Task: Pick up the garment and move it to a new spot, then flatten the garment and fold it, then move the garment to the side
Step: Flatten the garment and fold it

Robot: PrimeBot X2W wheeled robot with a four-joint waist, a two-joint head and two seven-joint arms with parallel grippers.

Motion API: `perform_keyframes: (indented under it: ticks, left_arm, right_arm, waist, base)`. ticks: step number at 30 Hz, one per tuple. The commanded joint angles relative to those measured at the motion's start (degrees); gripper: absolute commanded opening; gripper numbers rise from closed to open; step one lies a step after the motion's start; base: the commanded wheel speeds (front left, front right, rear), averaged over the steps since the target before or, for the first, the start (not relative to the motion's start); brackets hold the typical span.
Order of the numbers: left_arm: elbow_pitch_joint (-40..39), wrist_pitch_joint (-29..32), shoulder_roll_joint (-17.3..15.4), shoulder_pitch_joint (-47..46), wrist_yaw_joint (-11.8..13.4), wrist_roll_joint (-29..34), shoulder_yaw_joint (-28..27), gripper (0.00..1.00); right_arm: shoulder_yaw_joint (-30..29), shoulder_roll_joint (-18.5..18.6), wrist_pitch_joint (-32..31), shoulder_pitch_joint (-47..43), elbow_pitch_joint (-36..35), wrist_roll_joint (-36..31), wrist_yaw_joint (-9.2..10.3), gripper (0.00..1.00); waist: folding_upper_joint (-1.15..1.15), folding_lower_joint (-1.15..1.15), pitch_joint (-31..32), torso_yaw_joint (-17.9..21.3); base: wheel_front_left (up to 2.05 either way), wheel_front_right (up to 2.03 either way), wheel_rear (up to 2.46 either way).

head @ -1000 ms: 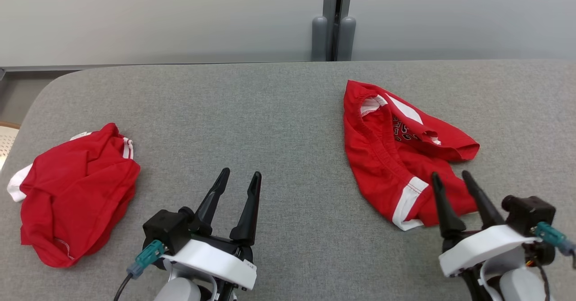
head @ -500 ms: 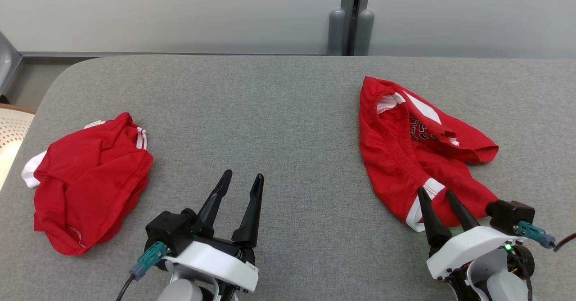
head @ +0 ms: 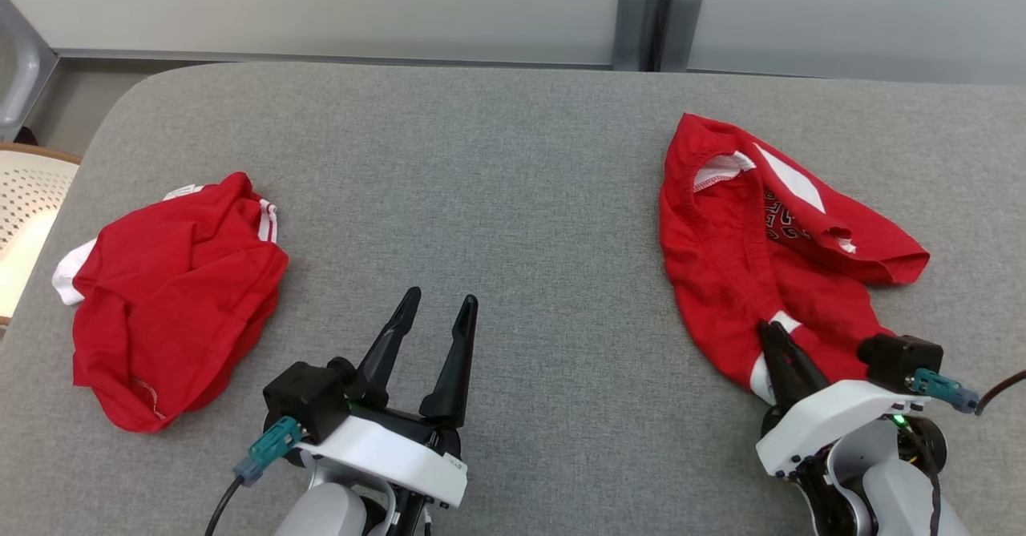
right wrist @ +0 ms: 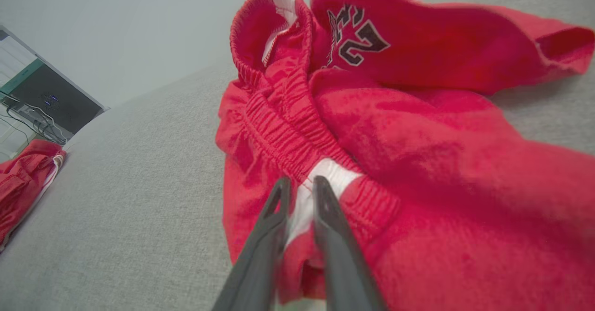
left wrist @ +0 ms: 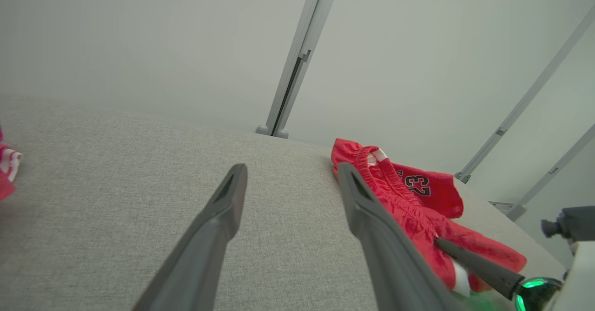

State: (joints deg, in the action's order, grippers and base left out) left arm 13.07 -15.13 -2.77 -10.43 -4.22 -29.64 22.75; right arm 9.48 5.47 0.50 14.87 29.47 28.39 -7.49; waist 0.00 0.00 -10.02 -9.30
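**A:** Right gripper (head: 781, 342) is at the near end of the red shorts (head: 745, 255), low on the grey worktop (head: 497, 175). Its fingers (right wrist: 260, 246) stand narrow, with the white patch of the waistband (right wrist: 325, 171) between them.

**B:** Clamped?

**A:** Cannot tell. The cloth sits in the gap, but there's no seeing how hard the pinch is. The rest of the shorts sprawl ahead of that gripper, crumpled, with the elastic edge running away from the fingertips and one leg flopped off to its right.

**B:** And the left gripper (head: 442, 297)?

**A:** Spread wide and holding nothing, above bare cloth-covered worktop.

**B:** Room to move?

**A:** Plenty. There's a broad open stretch between the two grippers and ahead of the left one, right up to the worktop's far edge. A second red garment (head: 168, 296) lies bunched well out to the left gripper's left, near the side edge where the corner rounds off.
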Motion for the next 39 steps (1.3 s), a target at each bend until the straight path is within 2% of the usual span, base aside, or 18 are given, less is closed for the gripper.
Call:
perform_keyframes:
  ticks: [1, 8, 17, 23, 24, 26, 34, 35, 36, 39]
  left_arm:
    - [-0.12, -0.03, -0.23, -0.9, 0.2, -0.22, 0.03, 1.0]
    - [0.44, -0.03, -0.24, -1.0, 0.36, -0.76, 0.15, 1.0]
    - [0.42, -0.03, -0.24, 0.11, 0.37, -0.9, 0.28, 1.0]
    - [0.26, -0.03, -0.23, 0.23, 0.26, -1.13, 0.58, 1.0]
    - [0.26, -0.03, -0.23, 0.23, 0.26, -1.13, 0.58, 1.0]
    - [0.19, -0.03, -0.24, 0.03, 0.32, -1.31, 1.0, 1.0]
    - [-0.27, -0.03, -0.24, -0.6, 0.92, -3.08, 2.69, 1.0]
    - [-0.35, -0.03, -0.22, -0.56, 0.95, -3.35, 2.84, 1.0]
    - [-0.38, -0.03, -0.22, -0.53, 1.08, -3.49, 2.97, 1.0]
    - [-0.44, -0.03, -0.22, -0.35, 1.24, -3.74, 3.1, 1.0]
  right_arm:
    - [0.49, 0.77, 0.26, 0.72, 0.22, -0.26, -0.01, 0.0]
    - [2.37, 1.58, 2.77, 1.42, -0.38, 0.88, -0.01, 0.0]
    - [9.54, 2.55, 6.35, 3.41, -6.14, 0.97, -0.01, 0.0]
    - [21.26, 5.07, 5.55, 7.78, -7.46, -4.13, -0.01, 0.0]
    - [21.26, 5.07, 5.55, 7.78, -7.46, -4.13, -0.01, 0.0]
    - [26.17, 6.24, 5.06, 10.21, -6.61, -6.34, -0.01, 0.0]
    - [45.17, 9.68, 3.0, 22.1, 2.75, -10.38, 0.0, 0.0]
    - [46.3, 9.82, 3.14, 23.48, 4.45, -10.3, 0.0, 0.48]
    - [47.27, 9.76, 2.93, 24.39, 6.23, -9.86, 0.0, 1.0]
    - [48.68, 9.14, 3.72, 26.41, 10.39, -8.15, 0.0, 1.0]
  waist:
    - [0.0, 0.0, -0.25, -0.26]
    - [0.0, 0.0, 0.42, -0.96]
    - [0.0, 0.0, 2.07, -2.05]
    - [0.0, 0.0, 2.36, -3.99]
    - [0.0, 0.0, 2.36, -3.99]
    - [0.0, 0.0, 2.18, -5.06]
    - [0.0, 0.0, 0.96, -9.82]
    - [0.0, 0.0, 0.81, -10.29]
    - [0.0, 0.0, 0.71, -10.68]
    - [0.0, 0.0, 0.58, -11.15]
  base:
    - [0.0, 0.0, 0.0]
    - [0.0, 0.0, 0.0]
    - [0.0, 0.0, 0.0]
    - [0.0, 0.0, 0.0]
    - [0.0, 0.0, 0.0]
    - [0.0, 0.0, 0.0]
    - [0.0, 0.0, 0.0]
    - [0.0, 0.0, 0.0]
    - [0.0, 0.0, 0.0]
    - [0.0, 0.0, 0.0]
